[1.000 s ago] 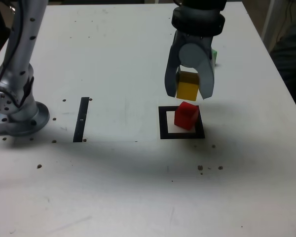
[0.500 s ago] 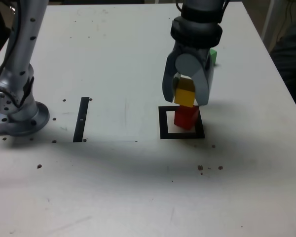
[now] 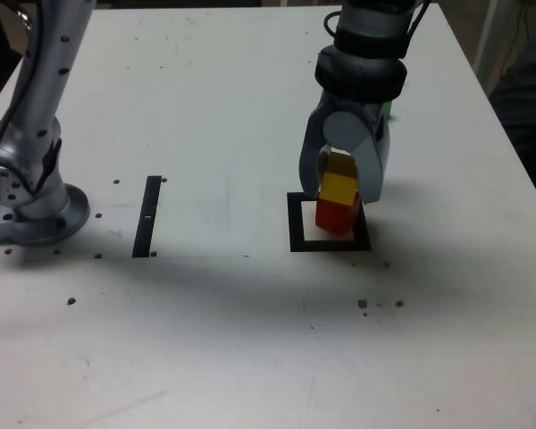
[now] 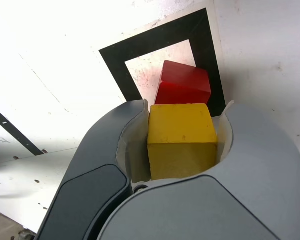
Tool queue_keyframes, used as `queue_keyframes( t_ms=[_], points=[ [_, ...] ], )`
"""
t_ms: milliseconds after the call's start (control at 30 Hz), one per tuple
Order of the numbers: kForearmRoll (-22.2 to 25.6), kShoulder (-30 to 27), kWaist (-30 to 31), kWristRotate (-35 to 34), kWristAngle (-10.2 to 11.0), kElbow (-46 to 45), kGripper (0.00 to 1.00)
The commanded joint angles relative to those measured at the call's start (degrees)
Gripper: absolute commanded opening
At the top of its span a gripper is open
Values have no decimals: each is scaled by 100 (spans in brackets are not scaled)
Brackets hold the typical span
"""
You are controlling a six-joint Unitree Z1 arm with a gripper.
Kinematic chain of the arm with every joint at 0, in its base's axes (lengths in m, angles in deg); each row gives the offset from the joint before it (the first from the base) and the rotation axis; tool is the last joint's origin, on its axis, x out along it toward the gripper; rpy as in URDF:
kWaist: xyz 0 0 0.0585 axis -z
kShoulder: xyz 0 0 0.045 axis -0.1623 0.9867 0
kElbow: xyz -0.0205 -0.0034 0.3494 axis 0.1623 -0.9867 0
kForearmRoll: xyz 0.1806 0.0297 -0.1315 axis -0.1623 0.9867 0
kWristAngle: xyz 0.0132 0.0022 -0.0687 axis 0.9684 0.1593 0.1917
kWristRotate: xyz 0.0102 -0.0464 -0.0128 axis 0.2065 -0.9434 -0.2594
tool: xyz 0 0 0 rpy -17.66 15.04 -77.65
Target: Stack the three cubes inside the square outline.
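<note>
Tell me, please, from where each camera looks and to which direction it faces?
Exterior view: off the arm, above the table's near edge, looking down across it; shows the arm's base and the gripper.
Wrist view: on the wrist, looking past the gripper's fingers down at the square outline.
Shared: the yellow cube held over the red cube.

The white table (image 3: 223,107) bears the square outline (image 3: 296,223), a black strip (image 3: 147,216) and the arm's base (image 3: 36,214).
</note>
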Motion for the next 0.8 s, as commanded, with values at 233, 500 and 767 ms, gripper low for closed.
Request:
queue_keyframes(
  t_ms=[233, 500, 767],
  points=[
    [-122, 52, -91, 24, -28, -121, 27],
    [-167, 90, -103, 24, -49, -112, 27],
    [-195, 87, -137, 66, -58, -154, 78]
  ],
)
